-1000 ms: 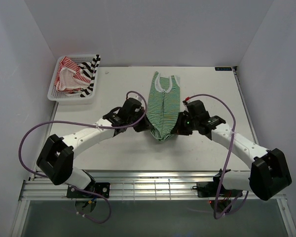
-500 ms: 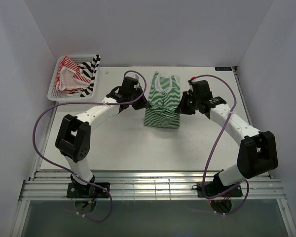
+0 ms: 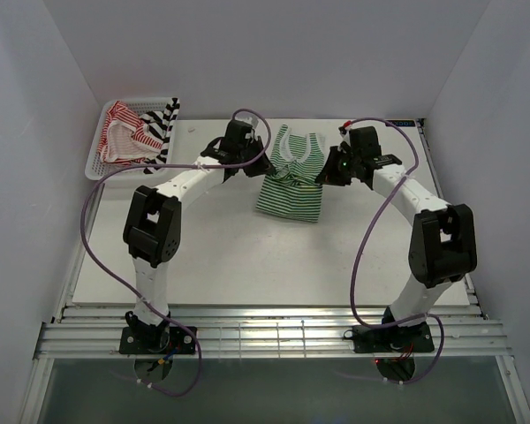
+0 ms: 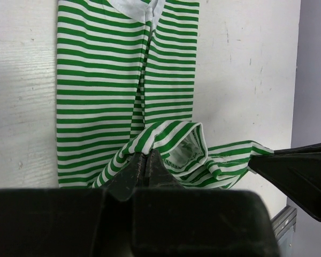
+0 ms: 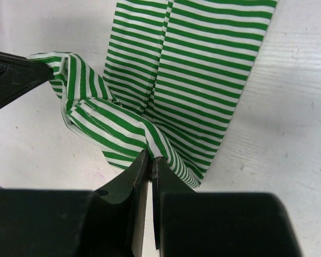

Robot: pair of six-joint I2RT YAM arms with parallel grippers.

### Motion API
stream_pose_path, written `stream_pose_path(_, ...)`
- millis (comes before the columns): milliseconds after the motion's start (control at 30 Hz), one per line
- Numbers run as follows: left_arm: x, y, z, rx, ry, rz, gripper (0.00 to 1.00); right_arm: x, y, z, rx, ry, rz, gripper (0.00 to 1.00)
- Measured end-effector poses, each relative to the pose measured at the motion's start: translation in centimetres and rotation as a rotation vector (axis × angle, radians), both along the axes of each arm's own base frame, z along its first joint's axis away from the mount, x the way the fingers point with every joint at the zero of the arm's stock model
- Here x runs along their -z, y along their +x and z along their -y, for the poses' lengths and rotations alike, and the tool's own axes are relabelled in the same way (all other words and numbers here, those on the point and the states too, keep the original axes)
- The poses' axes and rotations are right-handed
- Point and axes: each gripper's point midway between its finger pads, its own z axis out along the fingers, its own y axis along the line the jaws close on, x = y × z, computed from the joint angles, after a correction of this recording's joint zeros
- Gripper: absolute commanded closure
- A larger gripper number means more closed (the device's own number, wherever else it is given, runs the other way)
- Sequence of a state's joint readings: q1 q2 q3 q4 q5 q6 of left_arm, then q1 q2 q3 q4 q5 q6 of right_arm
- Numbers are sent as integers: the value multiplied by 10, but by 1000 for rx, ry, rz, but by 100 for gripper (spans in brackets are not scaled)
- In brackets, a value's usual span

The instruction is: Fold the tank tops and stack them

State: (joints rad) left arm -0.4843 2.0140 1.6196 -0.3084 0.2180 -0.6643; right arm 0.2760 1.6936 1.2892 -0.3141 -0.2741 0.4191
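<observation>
The green-and-white striped tank top [image 3: 290, 190] lies at the table's far middle, folded over on itself. My left gripper [image 3: 267, 167] is shut on its hem corner at the left [image 4: 150, 140]. My right gripper [image 3: 322, 173] is shut on the other hem corner at the right [image 5: 152, 143]. Both hold the hem above the top's middle, short of its neck end. The red-and-white tank top [image 3: 122, 132] and the black-and-white tank top [image 3: 163, 131] lie crumpled in the basket.
The white mesh basket [image 3: 102, 170] stands at the far left corner. White walls close in the table on three sides. The arms' purple cables arc over the table.
Both grippers have carried the green top's hem from the near side toward the far side, folding the top in half over itself.
</observation>
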Motion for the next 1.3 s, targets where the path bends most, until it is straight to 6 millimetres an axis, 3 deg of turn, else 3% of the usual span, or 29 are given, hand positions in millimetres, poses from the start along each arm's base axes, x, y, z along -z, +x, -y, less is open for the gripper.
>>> stream_pose_path(633,52,34,-1,19,9,-49,100,45,48,6,-15,17,-42,92)
stream_pose_path(867,80,36,-2,22,19,-94,100,64,54,3,-24,25,-72,92)
stream_pose_path(1033,79,36,-1,27,12,-92,100,72,55,4,-24,25,-85,91)
stream_pose_path(1100,80,37,-2,25,11,-93,94,72,57,4,-22,26,-84,87)
stream_pose_path(1167,79,38,-3,25,10,-91,76,72,58,4,-19,28,-82,75)
stream_pose_path(1233,78,39,-3,25,8,-88,69,70,60,4,-18,29,-77,68)
stream_pose_path(1267,77,39,-2,25,6,-86,54,69,61,4,-16,31,-75,61)
stream_pose_path(1300,75,40,-3,29,8,-81,48,68,61,4,-14,33,-73,47)
